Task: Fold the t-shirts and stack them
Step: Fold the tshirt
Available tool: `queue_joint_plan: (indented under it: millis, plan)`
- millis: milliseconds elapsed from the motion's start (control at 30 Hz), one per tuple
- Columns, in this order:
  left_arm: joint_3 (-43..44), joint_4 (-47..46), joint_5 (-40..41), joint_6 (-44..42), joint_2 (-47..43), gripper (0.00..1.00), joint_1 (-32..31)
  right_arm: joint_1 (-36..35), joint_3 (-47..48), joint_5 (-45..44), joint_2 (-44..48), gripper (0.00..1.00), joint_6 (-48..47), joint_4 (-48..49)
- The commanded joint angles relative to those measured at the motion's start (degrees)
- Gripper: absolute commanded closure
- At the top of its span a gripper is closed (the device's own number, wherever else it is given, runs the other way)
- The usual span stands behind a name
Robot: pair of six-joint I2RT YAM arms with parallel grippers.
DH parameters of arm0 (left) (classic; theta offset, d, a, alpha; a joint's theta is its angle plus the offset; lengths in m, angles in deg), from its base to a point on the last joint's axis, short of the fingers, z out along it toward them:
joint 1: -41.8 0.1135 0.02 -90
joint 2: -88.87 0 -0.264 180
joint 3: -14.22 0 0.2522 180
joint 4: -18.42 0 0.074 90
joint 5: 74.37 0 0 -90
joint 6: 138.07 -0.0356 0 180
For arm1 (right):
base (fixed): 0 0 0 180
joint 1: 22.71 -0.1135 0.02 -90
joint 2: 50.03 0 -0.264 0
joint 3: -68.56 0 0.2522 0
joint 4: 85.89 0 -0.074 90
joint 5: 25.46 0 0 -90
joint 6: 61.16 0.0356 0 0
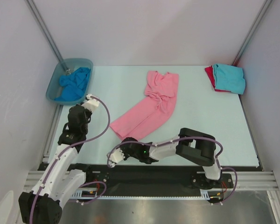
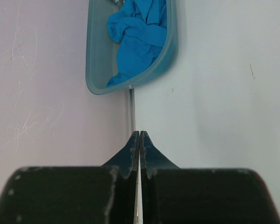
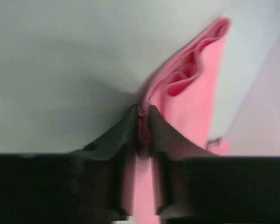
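Note:
The light pink t-shirt (image 1: 151,105) lies crumpled in a long diagonal strip on the middle of the table. My right gripper (image 1: 125,141) is at the shirt's near left corner, with its jaws pinched on a fold of the pink cloth (image 3: 177,93). A turquoise t-shirt (image 1: 229,77) rests folded on a red one (image 1: 209,73) at the far right corner. The brighter blue t-shirt (image 1: 74,84) (image 2: 137,37) is bunched inside the tub. My left gripper (image 1: 85,108) (image 2: 139,140) hovers near the table's left edge, short of the tub, shut with nothing in it.
The translucent grey-blue tub (image 1: 53,88) (image 2: 170,53) stands at the far left corner against the wall. Metal frame posts (image 1: 44,30) rise at both back corners. White walls close in the left, back and right sides.

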Motion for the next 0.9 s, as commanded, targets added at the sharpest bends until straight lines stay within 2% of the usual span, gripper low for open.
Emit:
queue_joint_plan:
  millis: [0,33,67,167,267,367,500,667,867]
  plan:
    - [0.4,-0.6,-1.7,0.9,-0.8,1.0,0.7,0.1,-0.3,3.5,-2.0,0.87,3.0,-7.0]
    - [0.5,-0.3,-2.6,0.8,-0.2,1.0,0.7,0.0,-0.3,3.4,-1.1,0.96,3.6,-7.8]
    - [0.5,0.1,-3.1,0.4,0.2,1.0,0.7,-0.4,-1.0,2.9,-0.3,1.0,4.0,-8.2]
    - [0.5,0.6,-4.3,-1.3,2.5,1.0,0.7,-0.6,-2.4,2.1,4.5,1.0,6.0,-9.6]
    - [0.3,0.2,-3.8,-2.9,4.7,1.0,0.7,-0.7,-3.1,2.8,11.5,1.0,9.2,-15.6]
    - [0.9,-0.2,-4.5,-3.4,5.8,1.0,0.7,-0.7,-1.8,6.9,18.9,1.0,13.6,-29.2]
    - [2.7,-0.3,-5.0,-3.0,7.4,1.0,0.7,0.4,0.7,12.6,26.2,1.0,17.4,-41.2]
    - [5.0,0.7,-5.8,-2.9,8.7,1.0,0.7,3.2,0.6,18.8,31.2,1.0,19.1,-53.6]
    - [7.5,2.6,-6.9,-3.1,8.3,1.0,0.6,6.8,-3.7,19.8,31.7,1.0,19.0,-60.0]
